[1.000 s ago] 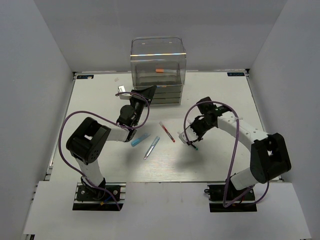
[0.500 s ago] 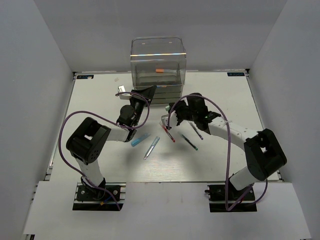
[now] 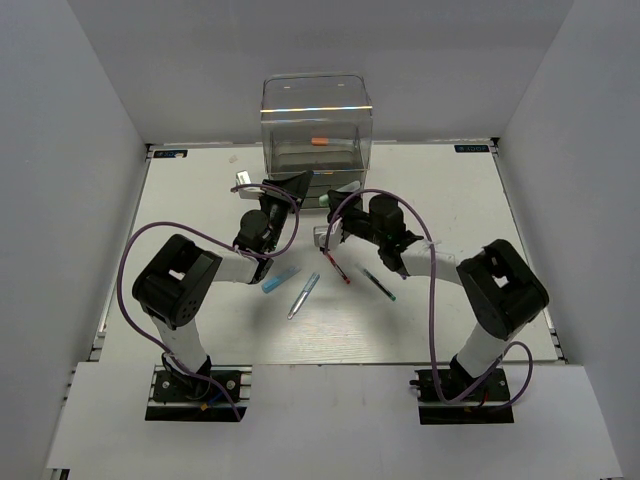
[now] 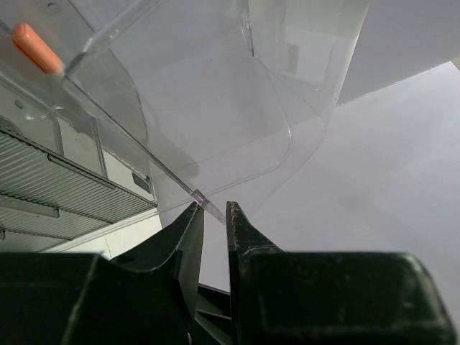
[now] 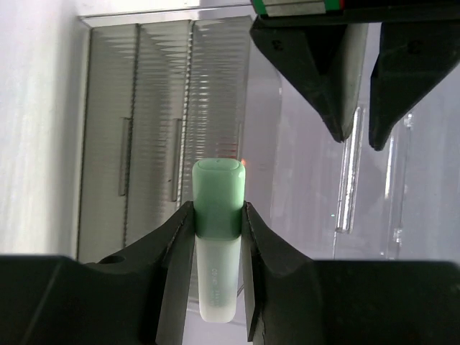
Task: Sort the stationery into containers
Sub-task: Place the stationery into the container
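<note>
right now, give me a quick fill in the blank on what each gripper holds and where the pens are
The right gripper is shut on a ____ marker.
The left gripper pinches a thin edge of the ____ plastic drawer unit.
The orange marker lies ____ the drawer unit.
On the table, a thin ____ pen lies between the silvery-blue pen and the dark pen.
Missing words: mint-green; clear; inside; red.
</note>
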`<state>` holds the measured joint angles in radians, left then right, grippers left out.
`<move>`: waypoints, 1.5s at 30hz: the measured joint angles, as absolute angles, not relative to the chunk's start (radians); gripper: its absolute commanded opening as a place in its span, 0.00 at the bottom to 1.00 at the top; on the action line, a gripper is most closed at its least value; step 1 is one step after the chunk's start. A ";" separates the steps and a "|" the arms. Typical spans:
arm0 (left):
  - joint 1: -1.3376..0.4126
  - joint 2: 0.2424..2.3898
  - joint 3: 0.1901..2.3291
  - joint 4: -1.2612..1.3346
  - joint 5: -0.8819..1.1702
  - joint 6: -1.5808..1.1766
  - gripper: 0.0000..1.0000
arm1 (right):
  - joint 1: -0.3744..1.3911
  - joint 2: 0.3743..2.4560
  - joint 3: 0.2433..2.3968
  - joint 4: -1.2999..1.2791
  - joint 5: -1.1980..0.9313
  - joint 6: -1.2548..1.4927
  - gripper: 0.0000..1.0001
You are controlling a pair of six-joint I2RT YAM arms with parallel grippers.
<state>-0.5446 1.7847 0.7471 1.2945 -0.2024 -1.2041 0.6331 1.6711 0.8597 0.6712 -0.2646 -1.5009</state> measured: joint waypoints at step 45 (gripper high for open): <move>-0.545 1.785 0.747 1.303 -0.202 -1.204 0.31 | 0.586 1.980 1.009 1.188 -0.245 -1.480 0.00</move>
<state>-0.5446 1.7847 0.7471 1.3033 -0.2024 -1.2041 0.5861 1.9797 1.0088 1.1885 -0.2447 -1.4803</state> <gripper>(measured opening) 0.299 0.338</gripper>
